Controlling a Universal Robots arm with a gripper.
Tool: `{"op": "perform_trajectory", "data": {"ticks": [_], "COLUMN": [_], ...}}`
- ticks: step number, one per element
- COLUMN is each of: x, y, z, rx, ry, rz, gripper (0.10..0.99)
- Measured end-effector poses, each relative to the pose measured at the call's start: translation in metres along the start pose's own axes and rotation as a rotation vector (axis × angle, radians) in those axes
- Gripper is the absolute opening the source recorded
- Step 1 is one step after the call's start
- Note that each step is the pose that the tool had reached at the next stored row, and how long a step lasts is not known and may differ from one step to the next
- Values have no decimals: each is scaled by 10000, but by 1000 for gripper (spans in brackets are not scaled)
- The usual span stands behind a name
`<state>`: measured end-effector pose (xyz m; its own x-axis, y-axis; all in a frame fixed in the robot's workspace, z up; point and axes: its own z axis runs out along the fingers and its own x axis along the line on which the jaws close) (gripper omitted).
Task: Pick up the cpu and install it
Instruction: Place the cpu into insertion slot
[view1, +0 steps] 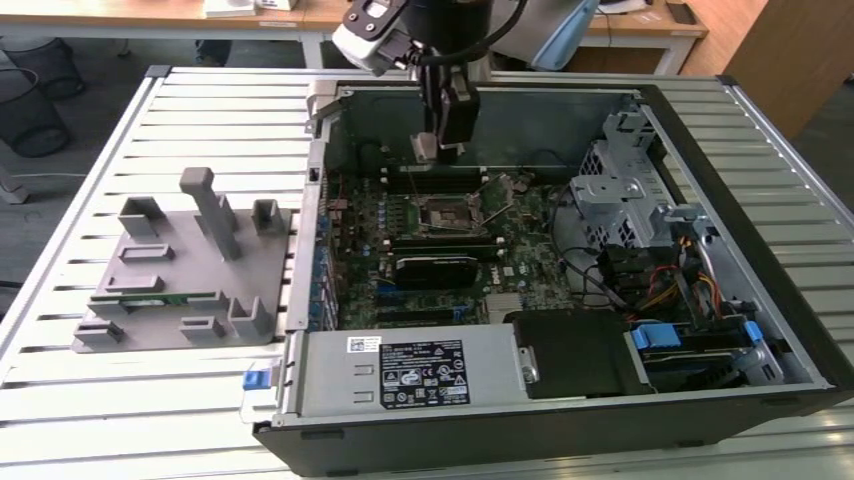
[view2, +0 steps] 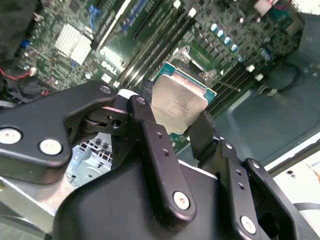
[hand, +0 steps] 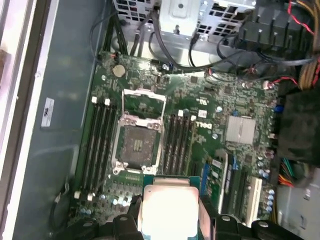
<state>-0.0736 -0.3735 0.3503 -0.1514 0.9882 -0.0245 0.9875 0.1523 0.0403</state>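
The cpu, a flat silver square with a thin green-blue rim, is clamped between my gripper's black fingers. In the first wrist view the cpu hangs in the gripper above the green motherboard, a short way off from the socket. The socket stands bare with its metal frame flipped up. In the exterior view the gripper hovers inside the open computer case, above the socket and toward the back wall.
Memory slots flank the socket. A black rectangular block sits on the board in front of it. A metal drive cage and cables fill the exterior view's right, a power supply the front. A grey fixture holds a green stick.
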Motion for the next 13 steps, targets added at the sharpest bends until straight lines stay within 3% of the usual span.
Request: {"op": "perform_trajectory", "data": {"ticks": [6,13], "x": [39,46], "y": [116,176], "z": [112,247], "rx": [16,25], "ry": [6,3], "rz": [16,311], "gripper": [537,537]}}
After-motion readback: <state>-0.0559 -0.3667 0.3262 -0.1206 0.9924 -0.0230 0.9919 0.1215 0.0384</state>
